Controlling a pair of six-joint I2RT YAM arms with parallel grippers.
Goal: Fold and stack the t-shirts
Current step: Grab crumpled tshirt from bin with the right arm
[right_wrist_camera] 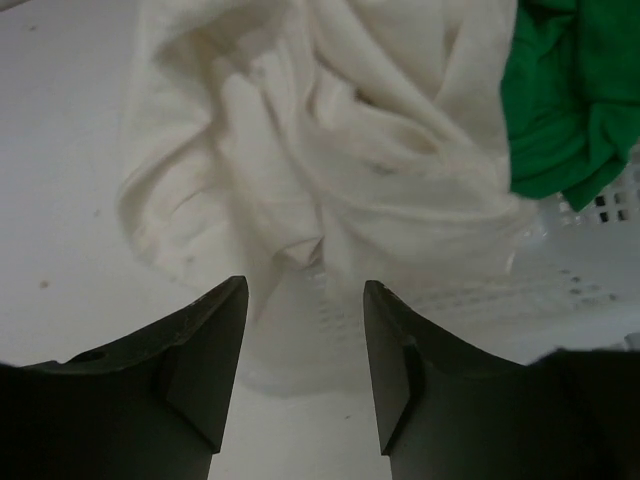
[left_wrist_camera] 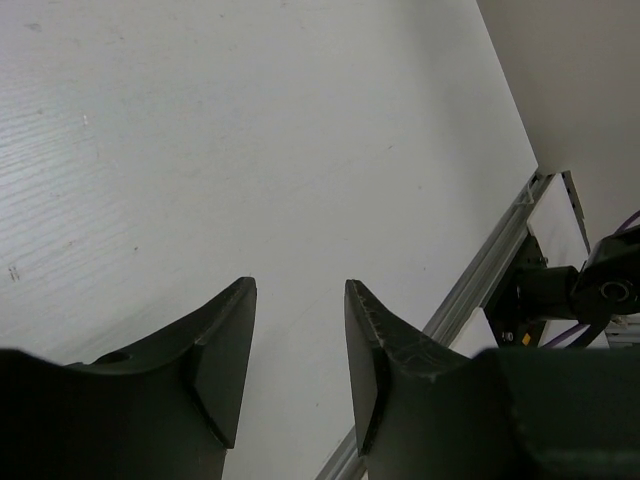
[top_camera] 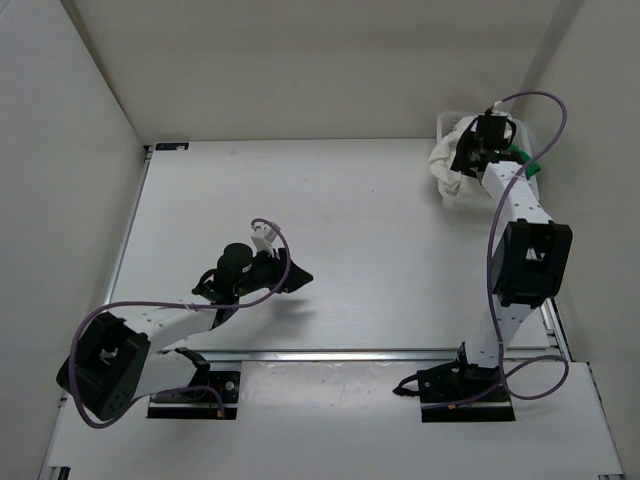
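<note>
Pale walls close in a white table [top_camera: 380,230], with both arms bolted at its near edge. On the left, the left arm bends low over the near-left part of the surface, and the left gripper [left_wrist_camera: 298,290] points out across bare tabletop. Its jaws stand partly apart with a clear gap between them, nothing is caught there, and only the plain white surface shows past the fingertips. No shirt lies near this arm. Toward the right, the right arm stretches up to the far right corner, where a white mesh basket [right_wrist_camera: 590,250] sits against the wall. A white t-shirt [right_wrist_camera: 330,130] spills in crumpled folds over the basket's left side. The right gripper [right_wrist_camera: 305,285] hangs just in front of that cloth, jaws partly spread and holding nothing, the folds lying beyond the tips rather than between them. Farthest right, a bright green t-shirt [right_wrist_camera: 565,90] is bunched inside the basket, touching the white one.
</note>
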